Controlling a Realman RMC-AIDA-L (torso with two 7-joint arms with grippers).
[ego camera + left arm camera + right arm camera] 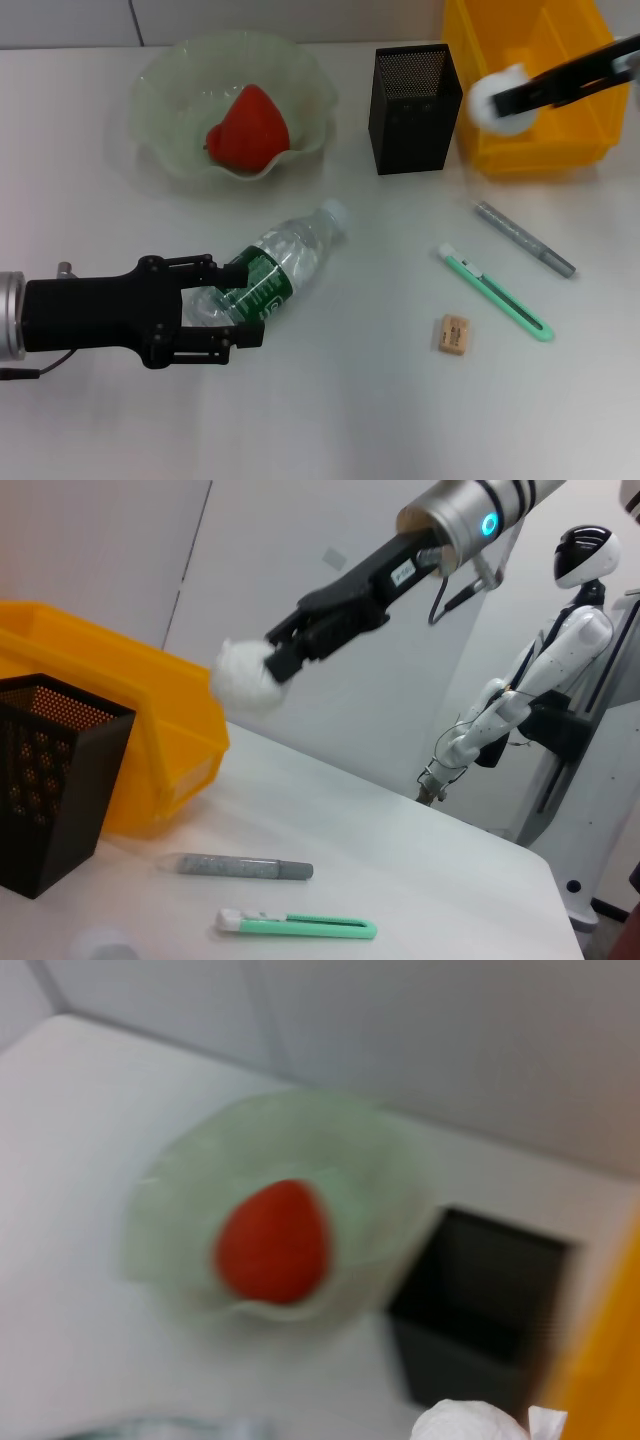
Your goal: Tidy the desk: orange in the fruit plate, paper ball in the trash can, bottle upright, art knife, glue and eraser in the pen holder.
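Orange, red and somewhat pointed, sits in the pale green ruffled fruit plate (170,80) at 11 o'clock; black mesh pen holder (414,95) upright at 12–1 o'clock, yellow trash can (560,140) just beside it at 1–2 o'clock, white paper ball (497,100) up in the air at the can's near-left rim. Clear bottle (275,265), green label, white cap, lies on its side at centre, cap toward 1 o'clock. At 3–4 o'clock lie the grey glue stick (523,238), mint-green art knife (495,291) and tan eraser (454,334), all flat and apart.
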